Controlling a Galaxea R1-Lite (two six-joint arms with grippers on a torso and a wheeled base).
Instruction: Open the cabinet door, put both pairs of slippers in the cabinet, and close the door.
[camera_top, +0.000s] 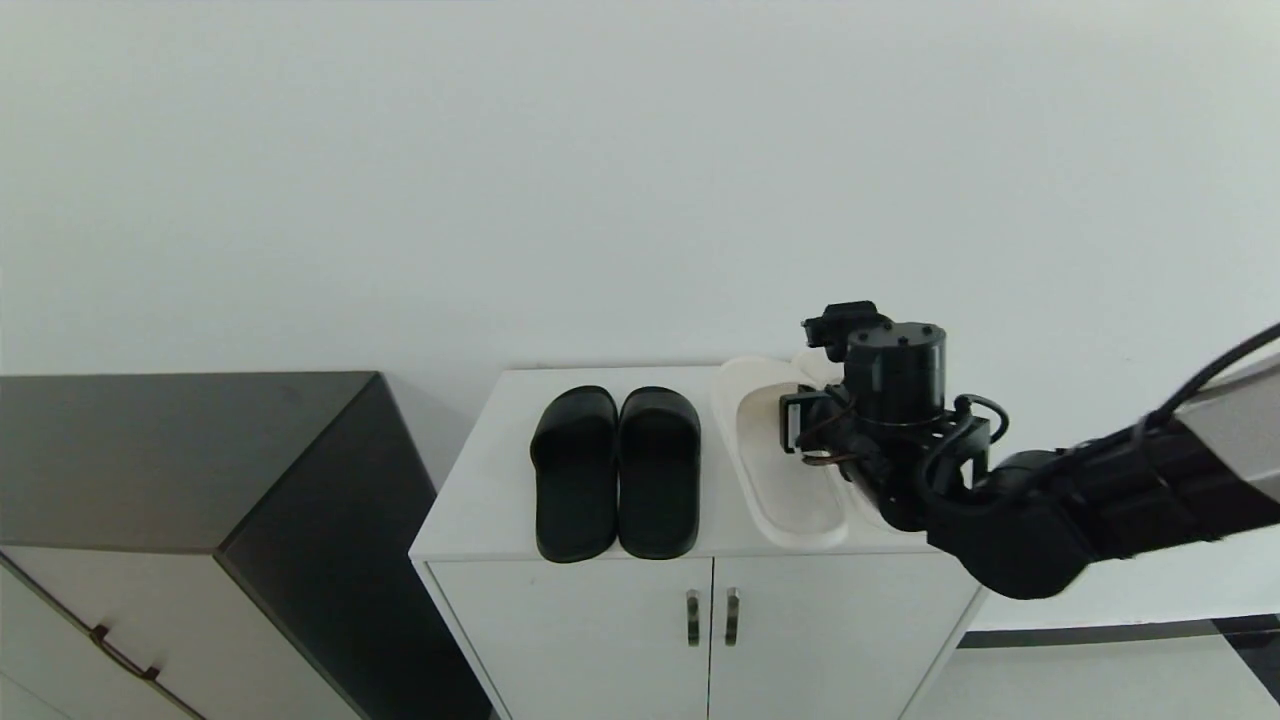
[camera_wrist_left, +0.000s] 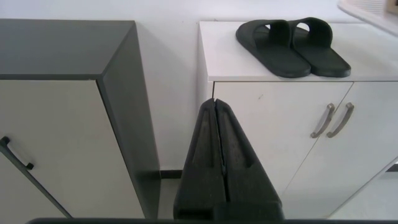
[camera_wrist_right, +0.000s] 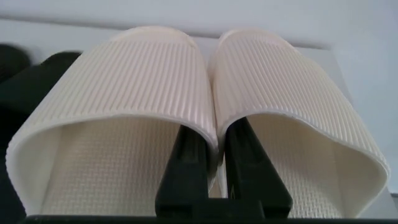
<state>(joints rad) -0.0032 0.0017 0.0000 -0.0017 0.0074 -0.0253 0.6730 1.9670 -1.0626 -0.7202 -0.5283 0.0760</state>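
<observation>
On top of the white cabinet (camera_top: 480, 500), head view first, the black slippers (camera_top: 615, 475) sit side by side toward the left. The cream slippers (camera_top: 790, 500) lie just beside them on the right, and the right gripper (camera_top: 808, 430) is down at their straps. Both doors (camera_top: 600, 640) are closed, their handles (camera_top: 692, 617) meeting at the middle, and a dark cabinet (camera_top: 150, 450) stands off to the left. Over to the left wrist view: the left gripper (camera_wrist_left: 215, 106) hangs low in front of the white cabinet, fingers pressed together with nothing between them. Now the right wrist view: one of the fingers (camera_wrist_right: 186, 174) sits inside each cream slipper, and the two inner strap walls are pinched between them.
</observation>
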